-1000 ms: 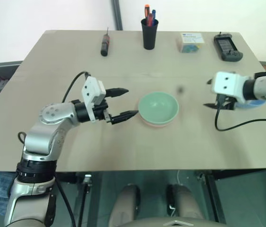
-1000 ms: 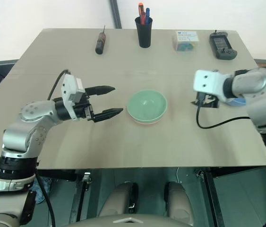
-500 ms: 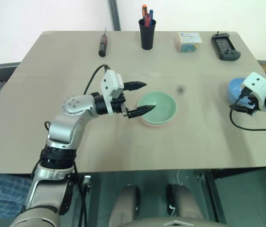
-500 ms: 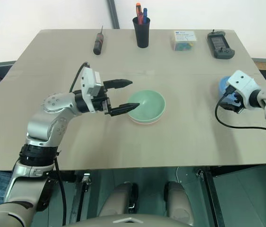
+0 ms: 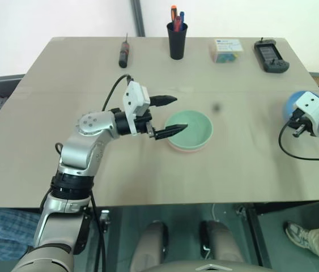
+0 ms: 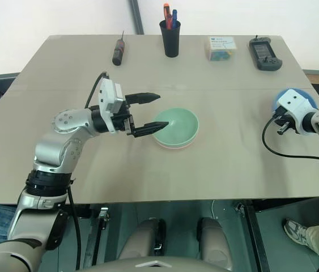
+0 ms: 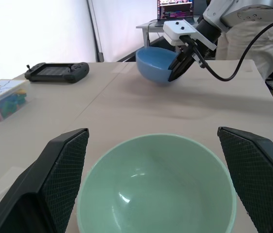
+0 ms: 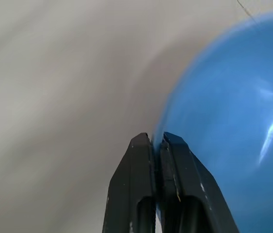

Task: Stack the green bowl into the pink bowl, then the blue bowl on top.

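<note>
The green bowl (image 7: 156, 187) and blue bowl (image 8: 233, 111) look like smooth, glossy plastic. The desk (image 5: 148, 164) is matt, wood-like. The left fingers (image 7: 61, 179) carry cross-hatched black pads.

Table (image 5: 148, 181): pale wood, rectangular | wall (image 5: 46, 17): white, plain (dark upright pole (image 5: 140, 17) against it) | floor (image 5: 295, 249): grey-green, below

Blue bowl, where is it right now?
The blue bowl sits near the table's right edge, its rim pinched in the right gripper.
</note>
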